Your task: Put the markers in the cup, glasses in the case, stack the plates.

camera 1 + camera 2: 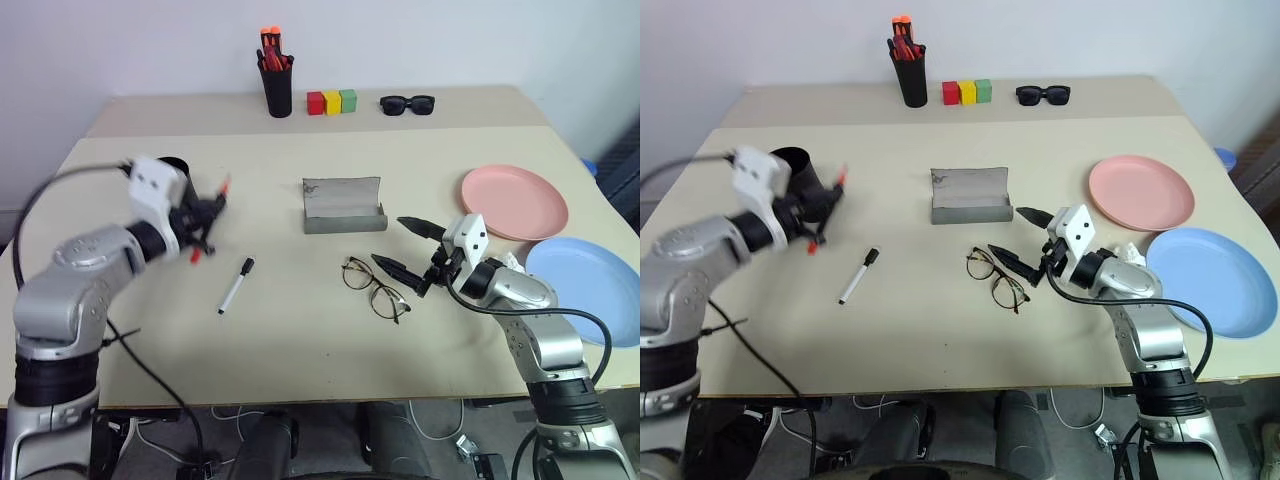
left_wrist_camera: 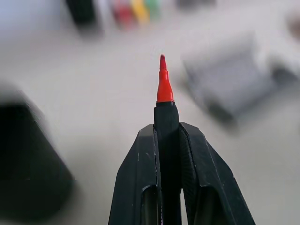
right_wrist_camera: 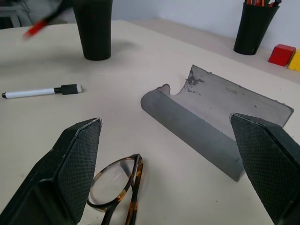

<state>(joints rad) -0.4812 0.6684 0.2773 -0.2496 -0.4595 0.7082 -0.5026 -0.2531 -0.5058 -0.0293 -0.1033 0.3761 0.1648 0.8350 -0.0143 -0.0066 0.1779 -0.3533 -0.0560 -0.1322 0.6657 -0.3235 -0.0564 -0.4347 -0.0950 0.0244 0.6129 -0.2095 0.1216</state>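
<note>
The left gripper [image 2: 180,136], clenched mid-barrel on the light, stiff red-tipped marker [image 2: 164,86], holds it at the cup's [image 1: 800,172] three o'clock while the right gripper [image 1: 408,247] gapes beside the fragile glasses [image 1: 375,287].

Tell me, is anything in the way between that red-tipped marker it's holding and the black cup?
Nothing visible. The left tool holds the red-tipped marker above the table, right beside the black cup, with only open space between them.
</note>
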